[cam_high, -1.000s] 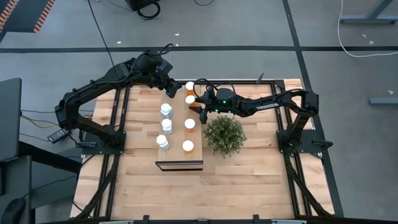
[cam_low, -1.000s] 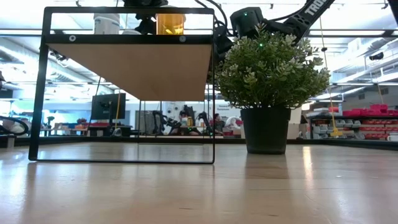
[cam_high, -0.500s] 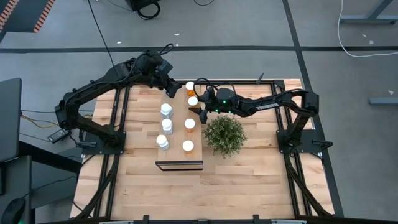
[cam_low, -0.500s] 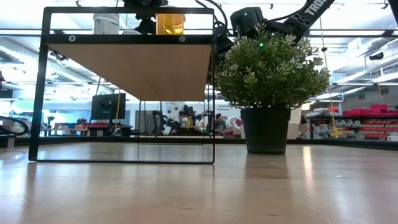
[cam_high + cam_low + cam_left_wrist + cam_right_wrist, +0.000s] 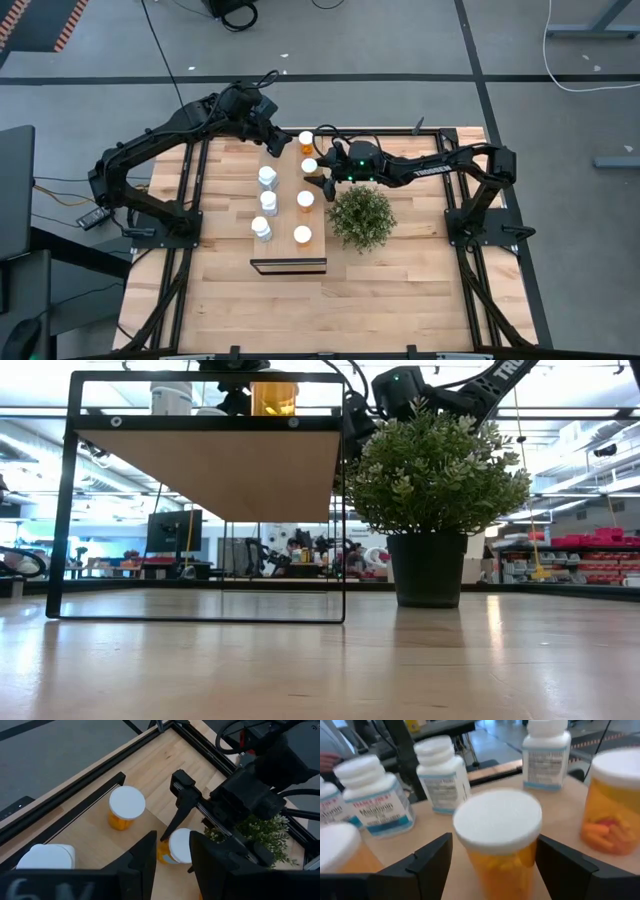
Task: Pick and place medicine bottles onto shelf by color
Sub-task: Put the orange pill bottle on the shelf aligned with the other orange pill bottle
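Orange bottles [image 5: 310, 165] four, white [image 5: 267, 177] four.

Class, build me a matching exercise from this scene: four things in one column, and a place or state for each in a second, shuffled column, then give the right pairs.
Column one:
1. right gripper
2. left gripper
3. plant
4. white bottles

Column two:
A. lined along the shelf's left side
B. on the table beside the shelf
C. open around an orange bottle
D. over the shelf's far end, holding nothing visible

Pairs: 1-C, 2-D, 3-B, 4-A
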You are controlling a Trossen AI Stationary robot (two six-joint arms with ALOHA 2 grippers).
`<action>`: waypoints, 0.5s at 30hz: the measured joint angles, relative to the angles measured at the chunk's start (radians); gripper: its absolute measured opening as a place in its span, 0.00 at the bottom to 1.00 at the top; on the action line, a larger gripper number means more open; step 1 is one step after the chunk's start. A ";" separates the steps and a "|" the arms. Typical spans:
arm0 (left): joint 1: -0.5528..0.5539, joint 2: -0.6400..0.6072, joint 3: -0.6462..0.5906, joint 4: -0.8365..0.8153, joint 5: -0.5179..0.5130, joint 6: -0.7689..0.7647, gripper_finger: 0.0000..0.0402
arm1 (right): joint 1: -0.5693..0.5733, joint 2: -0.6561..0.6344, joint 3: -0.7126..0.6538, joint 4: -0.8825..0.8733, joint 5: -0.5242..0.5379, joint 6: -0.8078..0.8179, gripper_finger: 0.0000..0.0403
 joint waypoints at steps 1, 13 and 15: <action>0.000 0.000 0.000 -0.001 0.000 0.000 0.30 | 0.000 0.000 0.000 -0.010 0.000 -0.001 0.69; 0.000 0.000 0.000 -0.012 0.000 0.000 0.32 | -0.016 0.000 0.000 -0.012 0.013 -0.024 0.69; 0.000 0.000 0.000 -0.012 0.000 0.001 0.32 | -0.015 -0.001 0.000 -0.013 0.012 -0.027 0.69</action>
